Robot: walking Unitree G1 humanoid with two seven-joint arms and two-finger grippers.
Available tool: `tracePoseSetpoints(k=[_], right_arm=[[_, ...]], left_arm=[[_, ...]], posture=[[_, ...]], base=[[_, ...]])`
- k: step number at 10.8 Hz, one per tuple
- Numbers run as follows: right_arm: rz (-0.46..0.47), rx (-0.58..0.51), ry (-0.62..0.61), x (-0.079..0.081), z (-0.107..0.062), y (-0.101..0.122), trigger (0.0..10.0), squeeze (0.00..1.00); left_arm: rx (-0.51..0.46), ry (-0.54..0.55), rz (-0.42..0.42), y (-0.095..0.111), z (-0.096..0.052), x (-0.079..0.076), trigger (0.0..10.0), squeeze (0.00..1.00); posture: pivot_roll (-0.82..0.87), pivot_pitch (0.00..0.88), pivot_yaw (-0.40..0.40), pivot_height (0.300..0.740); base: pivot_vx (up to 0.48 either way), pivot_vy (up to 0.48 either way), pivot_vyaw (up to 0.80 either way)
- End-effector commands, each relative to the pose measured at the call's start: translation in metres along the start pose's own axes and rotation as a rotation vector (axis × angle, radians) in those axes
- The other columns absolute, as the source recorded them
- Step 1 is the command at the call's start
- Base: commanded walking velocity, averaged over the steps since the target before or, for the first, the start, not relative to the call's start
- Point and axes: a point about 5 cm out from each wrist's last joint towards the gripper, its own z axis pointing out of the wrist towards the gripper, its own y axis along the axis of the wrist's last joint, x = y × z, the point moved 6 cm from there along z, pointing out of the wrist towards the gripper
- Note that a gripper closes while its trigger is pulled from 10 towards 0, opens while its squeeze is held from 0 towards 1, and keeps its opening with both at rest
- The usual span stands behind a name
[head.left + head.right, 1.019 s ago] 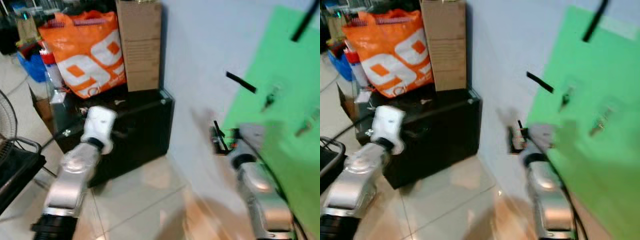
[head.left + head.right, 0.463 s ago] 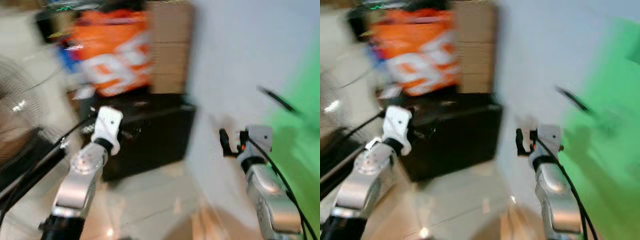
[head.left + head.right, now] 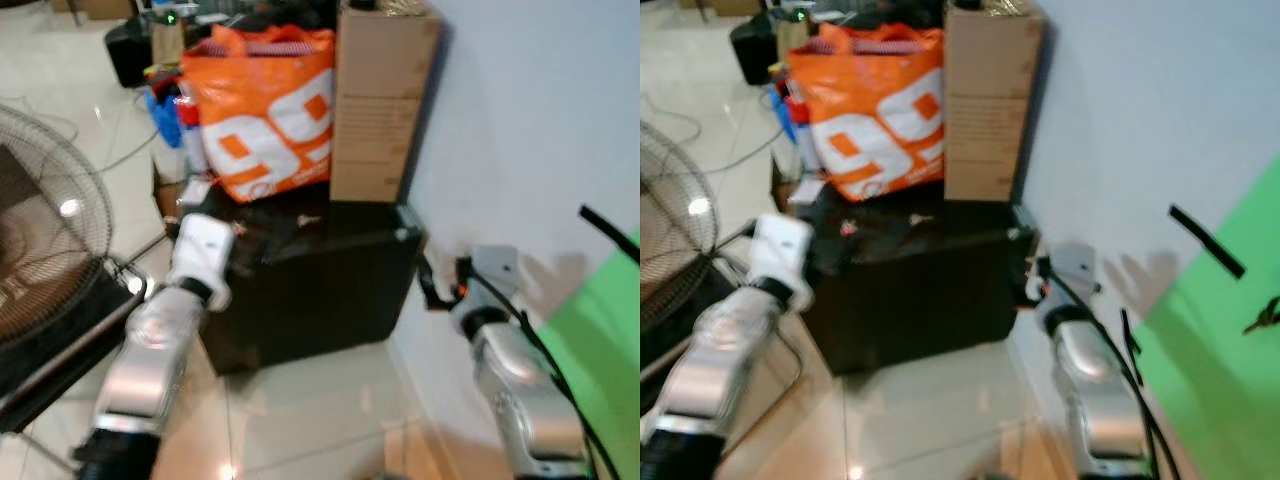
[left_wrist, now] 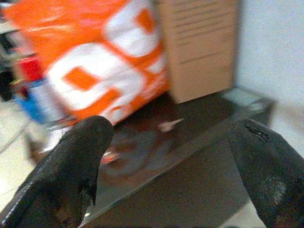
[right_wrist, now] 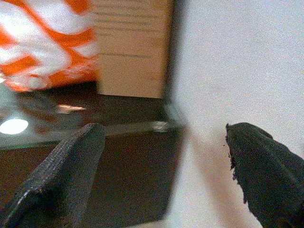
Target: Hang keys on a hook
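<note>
**Turning toward the black box to find the keys**

Both grippers are spread and carry nothing. The left gripper (image 4: 166, 175) looks over the glossy top of the black box (image 3: 330, 280), where a small pale object (image 4: 170, 125) lies in front of the carton (image 3: 383, 100); it may be the keys, but it is too blurred to say. The right gripper (image 5: 161, 175) points at the box's corner by the wall (image 3: 520, 130).

To do this step well, I judge the robot should settle its stance so the blur clears, confirm the object, then bring the left gripper down over it, clear of the orange bag (image 3: 262, 110).

Compared with a second ago, the camera has swung left: the green board (image 3: 1230, 340) with its hook (image 3: 1206, 241) and a hanging set of keys (image 3: 1262, 318) has slid toward the right edge, and a fan (image 3: 45, 230) has come into sight.
</note>
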Motion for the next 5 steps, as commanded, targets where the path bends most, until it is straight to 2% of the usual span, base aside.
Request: tracePoseSetpoints(k=[1, 3, 4, 5], right_arm=[[-0.004, -0.023, 0.0, 0.0011, 0.0005, 0.0054, 10.0, 1.0], [-0.033, -0.035, -0.016, -0.0018, 0.001, 0.0074, 10.0, 1.0], [-0.062, -0.05, -0.019, -0.0041, 0.002, 0.0097, 10.0, 1.0], [0.023, -0.071, -0.02, -0.0037, 0.0019, 0.0131, 10.0, 1.0]], left_arm=[[-0.013, 0.034, 0.028, 0.0047, -0.0013, 0.0111, 10.0, 0.0], [-0.016, 0.061, 0.019, 0.0046, -0.0013, 0.0151, 10.0, 0.0], [-0.025, 0.069, 0.011, 0.0057, -0.0005, 0.0171, 10.0, 0.0], [-0.025, 0.082, 0.012, 0.0058, -0.0002, 0.0194, 10.0, 0.0]], posture=[[-0.06, 0.0, -0.016, 0.74], [-0.06, 0.0, -0.016, 0.74], [-0.06, 0.0, -0.015, 0.74], [-0.06, 0.0, -0.012, 0.74]], base=[[0.345, 0.0, 0.0], [0.324, 0.0, 0.0], [0.304, -0.24, 0.0], [0.3, 0.0, 0.0]])
